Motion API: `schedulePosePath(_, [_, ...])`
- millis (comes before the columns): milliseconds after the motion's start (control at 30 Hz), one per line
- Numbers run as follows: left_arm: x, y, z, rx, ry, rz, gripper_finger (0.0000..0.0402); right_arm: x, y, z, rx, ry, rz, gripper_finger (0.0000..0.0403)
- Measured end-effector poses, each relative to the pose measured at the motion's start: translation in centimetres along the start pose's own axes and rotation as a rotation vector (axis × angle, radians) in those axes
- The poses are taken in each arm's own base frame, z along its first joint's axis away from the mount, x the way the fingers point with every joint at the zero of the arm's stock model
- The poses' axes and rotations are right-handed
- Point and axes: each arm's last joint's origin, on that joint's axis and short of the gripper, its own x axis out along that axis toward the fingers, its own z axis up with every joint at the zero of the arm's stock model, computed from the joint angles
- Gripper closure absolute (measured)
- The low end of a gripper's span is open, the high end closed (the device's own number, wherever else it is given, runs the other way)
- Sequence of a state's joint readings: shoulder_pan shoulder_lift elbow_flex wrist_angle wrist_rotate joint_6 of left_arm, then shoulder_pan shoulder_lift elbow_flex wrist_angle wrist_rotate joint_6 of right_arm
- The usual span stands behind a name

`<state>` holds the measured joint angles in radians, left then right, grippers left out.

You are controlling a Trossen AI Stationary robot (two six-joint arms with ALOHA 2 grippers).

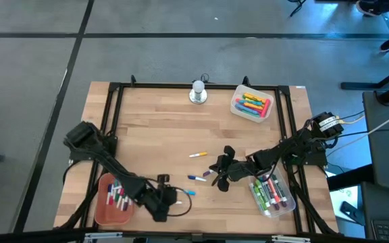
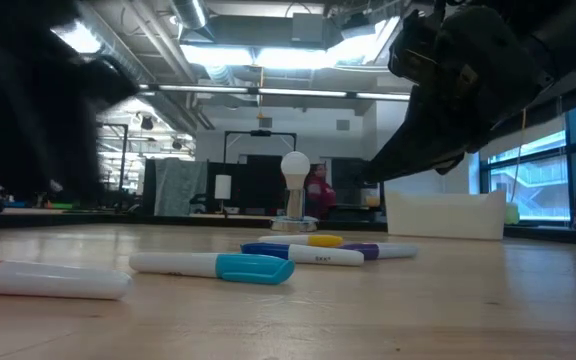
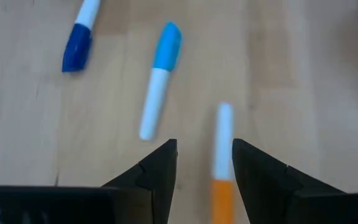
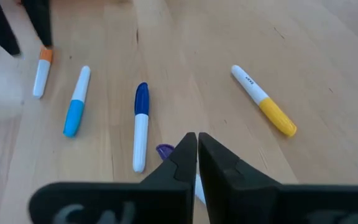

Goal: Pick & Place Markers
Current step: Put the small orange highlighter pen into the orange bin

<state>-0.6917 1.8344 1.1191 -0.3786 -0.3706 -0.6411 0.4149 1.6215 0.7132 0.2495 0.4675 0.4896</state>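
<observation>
1. Hovering at the lower left of the high view, the left gripper [image 3: 204,163] has its fingers apart around the orange-capped marker [image 3: 222,155] on the table [image 1: 154,128].
2. The right gripper [image 4: 196,149], lower centre, is pressed together, empty, above the purple-capped marker [image 4: 165,150].

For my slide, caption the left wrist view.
Open left gripper straddling an orange-capped marker, light-blue-capped marker beyond.

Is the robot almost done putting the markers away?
Partly. Markers already sit in the red tray, the right bin and the far bin. Nothing is held now: the left gripper is open around the orange-capped marker, and the right gripper is shut above the purple one. Five loose markers remain, including light blue, dark blue and yellow.
</observation>
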Motion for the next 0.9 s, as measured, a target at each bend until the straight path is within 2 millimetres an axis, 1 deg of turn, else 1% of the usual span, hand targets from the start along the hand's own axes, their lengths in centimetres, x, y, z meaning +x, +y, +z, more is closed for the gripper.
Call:
schedulePosePath(100, [1.2,0.4,-0.2,-0.005,0.046,0.000,0.0251,0.0,0.0,0.0,0.000,0.001,0.000,0.0385])
schedulePosePath(233, [2.4,0.2,-0.9,0.013,0.130,-0.057,0.0254,0.0,0.1,0.0,0.009,0.012,0.023,0.0385])
schedulePosePath(333, [2.7,0.1,-1.0,0.034,0.158,-0.089,0.0259,0.0,0.1,0.0,0.028,0.012,0.023,0.0385])
schedulePosePath(433, [2.8,0.2,-1.3,0.032,0.181,-0.069,0.0270,0.0,0.1,0.0,0.048,0.013,0.022,0.0385])
schedulePosePath(533, [2.8,0.6,-1.6,-0.012,0.222,-0.014,0.0301,0.0,0.1,0.0,0.055,0.013,0.022,0.0385])
schedulePosePath(667, [2.8,1.5,-1.8,-0.080,0.280,0.033,0.0365,0.0,0.1,0.0,0.060,0.013,0.022,0.0385])
schedulePosePath(733, [2.5,2.0,-1.5,-0.162,0.306,0.044,0.0371,0.0,0.1,0.0,0.060,0.013,0.022,0.0385])
schedulePosePath(800, [1.6,2.6,-1.2,-0.244,0.356,0.087,0.0372,0.0,0.1,0.0,0.060,0.013,0.022,0.0385])
schedulePosePath(833, [0.9,3.0,-1.2,-0.266,0.393,0.131,0.0372,0.0,0.1,0.0,0.060,0.013,0.022,0.0385])
schedulePosePath(900, [-1.4,3.3,-1.0,-0.278,0.445,0.238,0.0371,0.0,0.1,0.0,0.058,0.013,0.022,0.0385])
